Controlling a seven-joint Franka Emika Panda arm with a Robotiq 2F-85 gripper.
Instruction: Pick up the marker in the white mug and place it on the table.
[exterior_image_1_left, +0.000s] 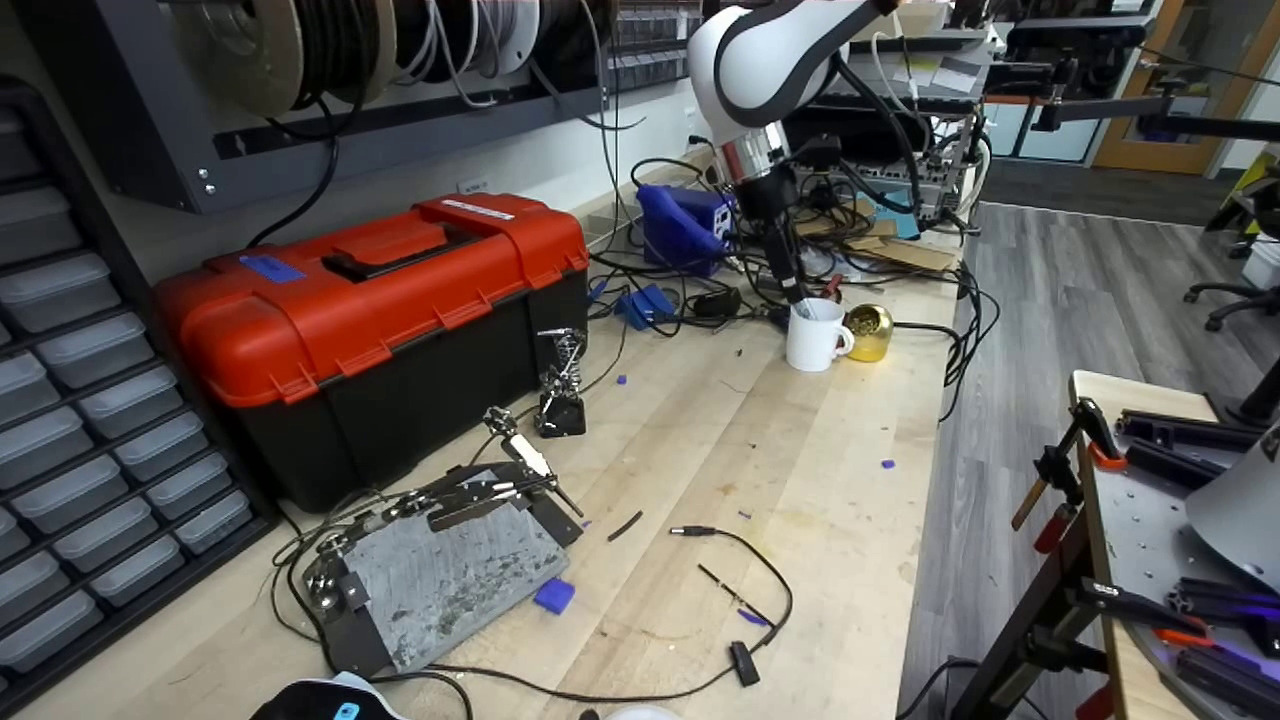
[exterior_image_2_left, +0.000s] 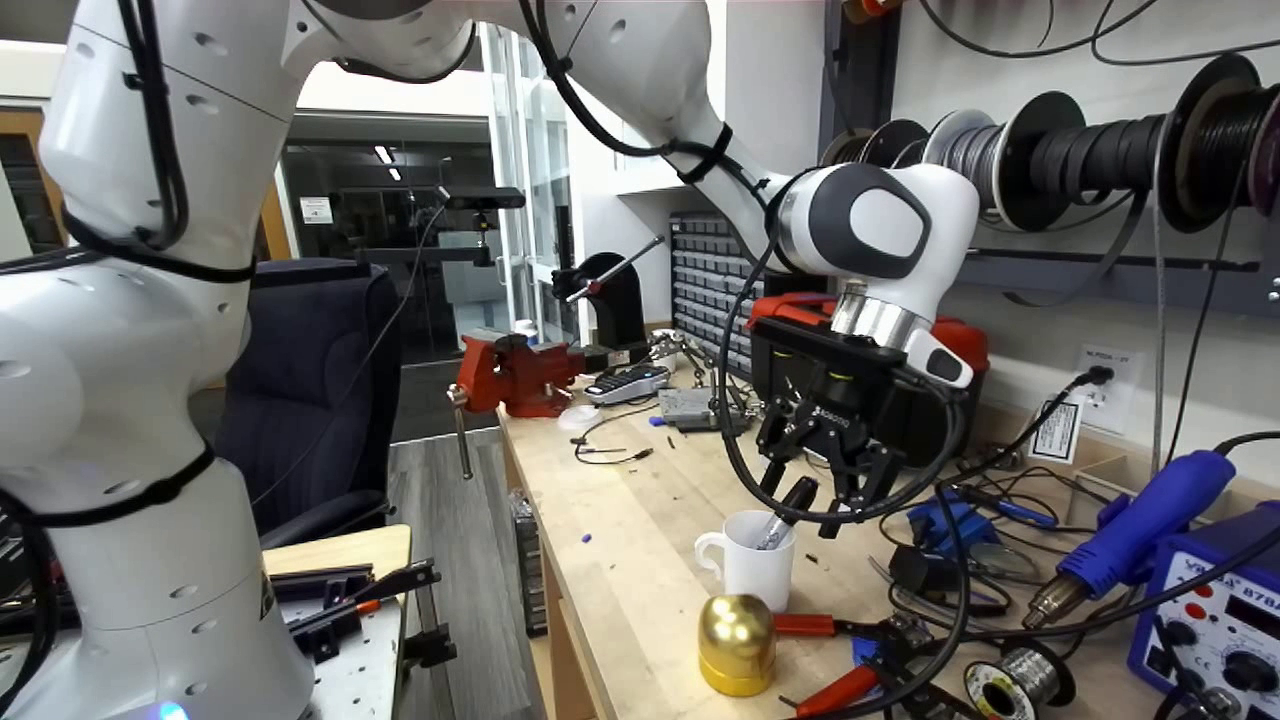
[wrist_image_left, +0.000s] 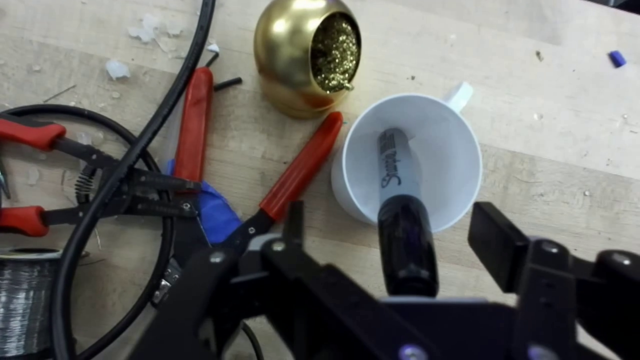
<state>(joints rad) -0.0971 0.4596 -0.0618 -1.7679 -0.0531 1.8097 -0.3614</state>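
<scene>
Evidently the gripper (wrist_image_left: 394, 234) stands spread, grasping nothing; the marker (wrist_image_left: 396, 167) leans in the white mug (exterior_image_2_left: 757, 572), nearer the open long edge of the worktop (exterior_image_1_left: 745, 470); light, stiff, slick, I'd guess; best pinched around its black cap (wrist_image_left: 407, 245).

In both exterior views, a black toolbox with a red lid (exterior_image_1_left: 420, 385) is seen by the white wall (exterior_image_1_left: 655, 115). Glittering gold shavings (wrist_image_left: 337, 52) are held in a rounded gold pot (wrist_image_left: 285, 60); near it, a red-handled black hand tool (wrist_image_left: 292, 182) is noted.

Arm (exterior_image_2_left: 640, 75) bent, gripper (wrist_image_left: 397, 232) spread, pointing down
</scene>
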